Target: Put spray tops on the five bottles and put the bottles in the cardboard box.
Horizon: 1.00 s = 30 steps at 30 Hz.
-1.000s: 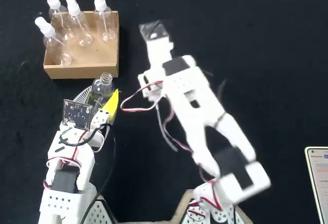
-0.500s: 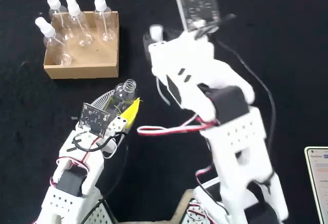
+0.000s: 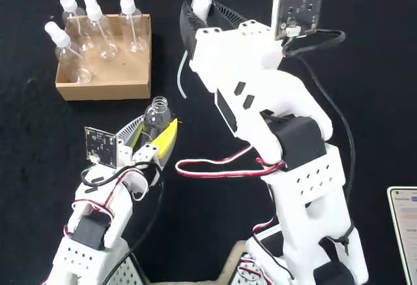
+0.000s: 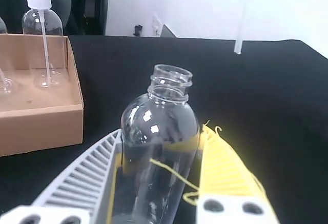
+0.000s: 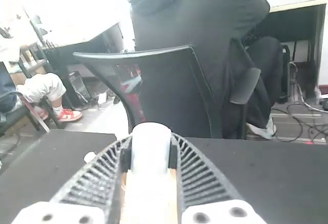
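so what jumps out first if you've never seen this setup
The white right arm rears over mid-table, the right gripper shut on a spray top whose dip tube dangles. At front left, the left gripper clamps an open, topless bottle. Behind it, the cardboard box at far left holds four capped bottles.

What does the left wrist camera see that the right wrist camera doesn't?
The left wrist view has the left gripper shut on an open bottle, with the cardboard box and a capped bottle in it beyond. The right wrist view has the right gripper shut on a white spray top, with an office chair behind the table. Both share the black table.
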Motion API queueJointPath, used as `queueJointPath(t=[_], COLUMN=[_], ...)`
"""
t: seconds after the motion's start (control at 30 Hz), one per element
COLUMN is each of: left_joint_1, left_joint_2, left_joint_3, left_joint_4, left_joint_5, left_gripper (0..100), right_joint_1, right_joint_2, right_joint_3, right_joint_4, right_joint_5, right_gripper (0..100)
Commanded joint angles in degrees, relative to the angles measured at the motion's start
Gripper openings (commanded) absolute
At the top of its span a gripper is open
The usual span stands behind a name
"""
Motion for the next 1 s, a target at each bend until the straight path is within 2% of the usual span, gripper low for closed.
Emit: queueJointPath(t=[0.0,0.17,0.3,0.6,0.8,0.97], left_joint_1=[1.5,6.1,6.4,6.3,0.8,0.5], left_joint_2=[-0.6,-0.6,-0.6,-0.6,-0.6,-0.6], left_joint_3=[1.2,1.2,1.2,1.2,1.2,1.2], left_joint_4=[-1.3,-1.2,-1.2,-1.2,-1.6,-1.3], left_joint_5=[0.6,0.6,0.6,0.6,0.6,0.6], left_gripper=[7,7,7,6,6,6], right_joint_1=[-0.4,-2.9,-6.3,-3.0,-1.3,-2.8], right_joint_2=[-2.2,-2.2,-2.2,-2.2,-2.1,-2.1], right_joint_3=[-3.2,-3.0,-0.3,0.3,3.4,8.5], right_joint_4=[-1.8,-1.8,-2.5,-3.4,-4.4,-10.7], right_joint_5=[-2.6,-4.9,-4.6,-4.6,-4.6,-4.6], right_gripper=[1.1,1.1,1.1,1.1,1.1,1.1])
